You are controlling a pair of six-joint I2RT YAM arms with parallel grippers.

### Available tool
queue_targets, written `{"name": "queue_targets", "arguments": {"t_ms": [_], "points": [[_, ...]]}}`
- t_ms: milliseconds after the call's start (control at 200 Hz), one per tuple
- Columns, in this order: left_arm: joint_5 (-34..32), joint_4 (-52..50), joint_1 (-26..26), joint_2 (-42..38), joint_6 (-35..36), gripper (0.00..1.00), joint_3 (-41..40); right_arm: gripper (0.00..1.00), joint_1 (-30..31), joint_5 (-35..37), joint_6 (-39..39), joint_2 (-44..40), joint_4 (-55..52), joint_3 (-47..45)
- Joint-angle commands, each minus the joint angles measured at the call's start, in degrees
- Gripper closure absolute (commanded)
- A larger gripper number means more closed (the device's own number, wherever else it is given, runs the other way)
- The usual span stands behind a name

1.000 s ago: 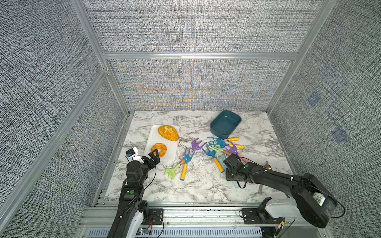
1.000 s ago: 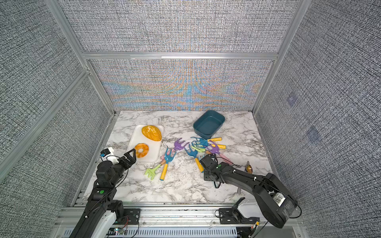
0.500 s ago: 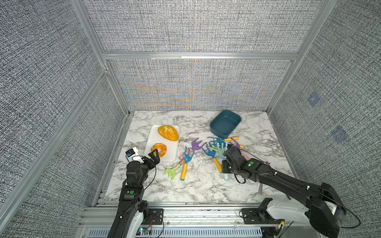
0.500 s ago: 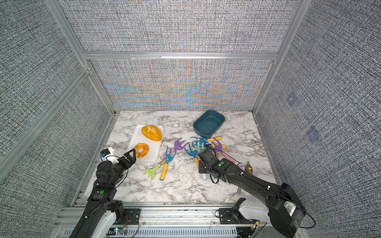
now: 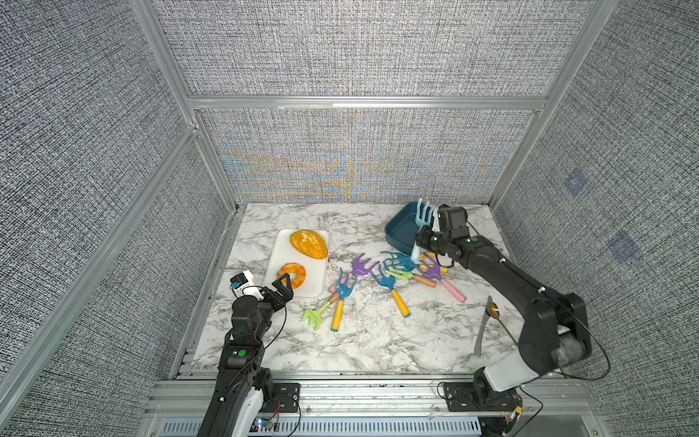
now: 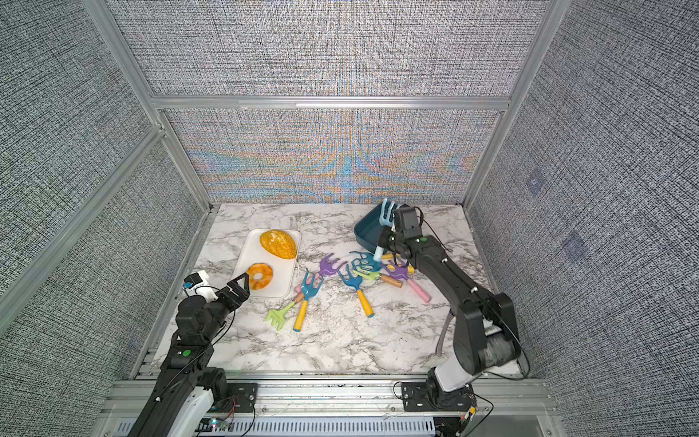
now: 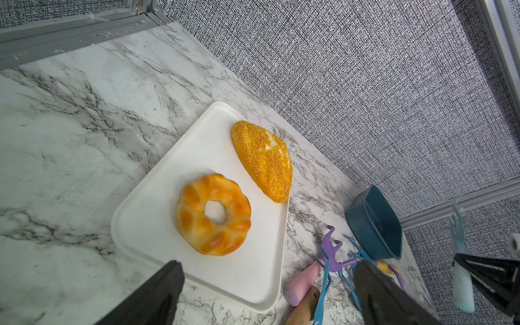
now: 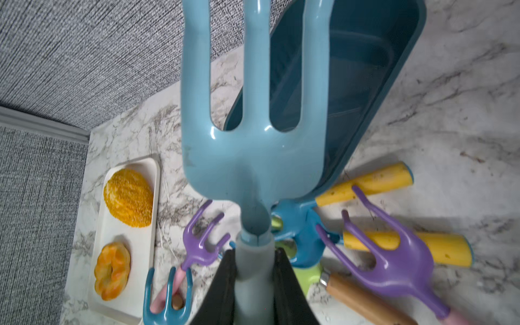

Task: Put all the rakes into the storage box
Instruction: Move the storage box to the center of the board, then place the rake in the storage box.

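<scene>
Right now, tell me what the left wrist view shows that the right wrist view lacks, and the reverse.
Left wrist only: the left gripper, open and empty, by the white tray. Right wrist only: the green rake buried in the pile, and a close look at the right gripper shut on the light blue rake. Both: that tray, the ring bread, the seeded bread, the storage box, and the light blue rake.

Your marble-patterned surface (image 5: pixel 370 340) carried a white tray (image 5: pixel 281 246) toward its left, the teal storage box (image 5: pixel 401 230) near the back right, scattered toy rakes (image 5: pixel 400 302) between them, and a grey-handled tool (image 5: pixel 481 333) by its right edge.
</scene>
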Motion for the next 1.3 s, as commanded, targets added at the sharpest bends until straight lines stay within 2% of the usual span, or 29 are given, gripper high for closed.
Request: {"name": "queue_targets", "arguments": {"t_ms": [0,225,345,696,936,986,991,996,1001,1036,1096,1151,1296], "points": [[0.4,0.1,0.0,0.1,0.6,0.01,0.5,1.00,-2.3,-1.7,0.2,7.0,-0.6,7.2],[1.0,0.2,0.0,1.0,0.9,0.01,0.9,1.00,-4.1,-1.6,1.2,23.0,-4.9,22.3],[1.4,0.4,0.0,1.7,1.0,0.01,1.1,1.00,-3.9,-2.2,1.5,28.3,-6.6,26.2],[1.9,0.9,-0.1,2.8,1.1,0.01,1.2,1.00,0.6,-3.5,3.5,25.9,-0.9,14.5],[3.9,1.1,-0.2,4.8,2.1,0.01,2.3,1.00,1.2,-4.4,2.8,24.8,-0.5,12.8],[4.3,0.9,-0.4,5.2,2.7,0.01,2.7,0.80,1.0,-4.7,2.1,24.5,-0.8,13.1],[4.4,0.9,-0.4,5.3,2.7,0.01,2.7,0.75,1.0,-4.8,1.9,24.3,-0.8,13.2],[4.4,0.9,-0.5,5.3,2.7,0.01,2.8,0.75,1.0,-4.8,1.9,24.3,-0.8,13.2],[4.4,0.9,-0.5,5.4,2.8,0.01,2.8,0.70,1.0,-4.9,1.7,24.2,-0.8,13.3],[4.6,0.7,-0.7,5.8,3.2,0.01,3.0,0.51,0.9,-5.0,1.1,23.4,-1.0,13.2],[4.8,0.5,-1.0,6.5,3.7,0.01,3.5,0.33,0.8,-4.7,0.1,21.7,-1.0,12.9],[4.9,0.3,-1.6,7.2,4.4,0.01,4.0,0.23,0.7,-4.4,-0.7,19.5,-1.0,12.2],[4.1,-1.6,-4.5,9.3,5.8,0.01,6.0,0.13,0.5,-4.7,-2.7,13.0,-0.3,9.1]]}}
